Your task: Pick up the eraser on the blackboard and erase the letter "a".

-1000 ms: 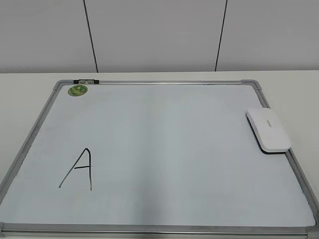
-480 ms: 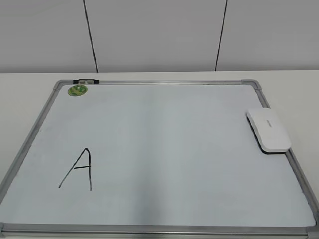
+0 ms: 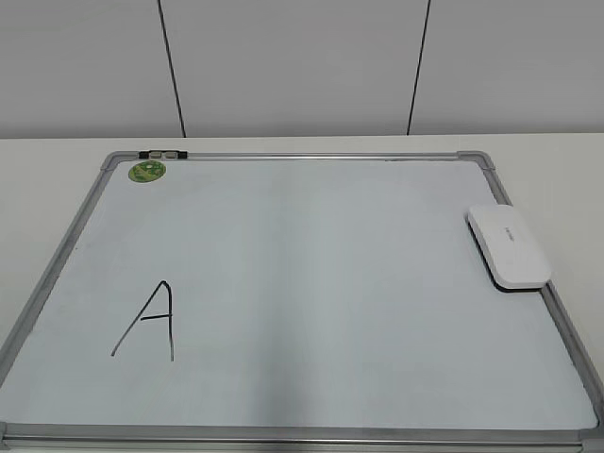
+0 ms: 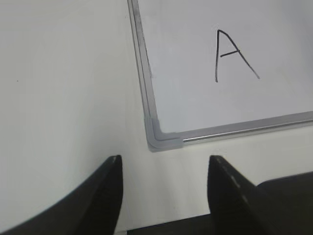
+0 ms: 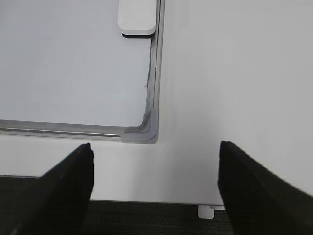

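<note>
The blackboard (image 3: 321, 157), white with a silver-grey frame, lies flat on the table. The white eraser (image 3: 509, 245) rests on its right edge, dark side down. A large capital "A" (image 3: 149, 321) is drawn at the board's near left. No small lowercase "a" shows in any view. Neither gripper shows in the exterior view. My left gripper (image 4: 164, 161) is open and empty over bare table, just off the board's near left corner (image 4: 164, 139), with the capital "A" (image 4: 234, 54) beyond. My right gripper (image 5: 155, 149) is open and empty off the near right corner (image 5: 142, 132); the eraser (image 5: 138, 17) lies farther ahead.
A round green sticker (image 3: 147, 172) and a small black clip (image 3: 162, 154) sit at the board's far left corner. The table's front edge (image 5: 146, 200) runs just under my right gripper, with dark floor below. A panelled white wall stands behind the table.
</note>
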### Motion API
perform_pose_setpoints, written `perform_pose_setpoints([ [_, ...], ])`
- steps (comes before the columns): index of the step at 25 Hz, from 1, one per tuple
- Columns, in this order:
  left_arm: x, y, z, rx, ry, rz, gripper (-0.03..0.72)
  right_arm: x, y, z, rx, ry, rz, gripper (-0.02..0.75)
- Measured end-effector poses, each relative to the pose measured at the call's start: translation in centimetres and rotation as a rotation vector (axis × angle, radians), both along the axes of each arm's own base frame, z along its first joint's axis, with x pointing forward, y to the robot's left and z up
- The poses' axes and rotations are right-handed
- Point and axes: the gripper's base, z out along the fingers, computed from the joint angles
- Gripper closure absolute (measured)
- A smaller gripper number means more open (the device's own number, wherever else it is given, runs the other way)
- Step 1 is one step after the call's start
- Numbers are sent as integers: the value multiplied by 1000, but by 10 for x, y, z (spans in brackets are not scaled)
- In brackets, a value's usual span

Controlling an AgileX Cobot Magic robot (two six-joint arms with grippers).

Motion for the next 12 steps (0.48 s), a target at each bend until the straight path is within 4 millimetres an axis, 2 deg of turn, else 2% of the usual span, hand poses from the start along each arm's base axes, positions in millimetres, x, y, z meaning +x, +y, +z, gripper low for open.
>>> perform_pose_setpoints([
  [4,-15,0,2,0,-99,0,279,-2,0,0,2,-13,-1,151],
  [9,-35,0,3,1,-227,0,279,-14,-1,1,6,-99,-1,151],
  [12,-37,0,2,3,-231,0,279,-21,-1,0,9,-143,0,151],
])
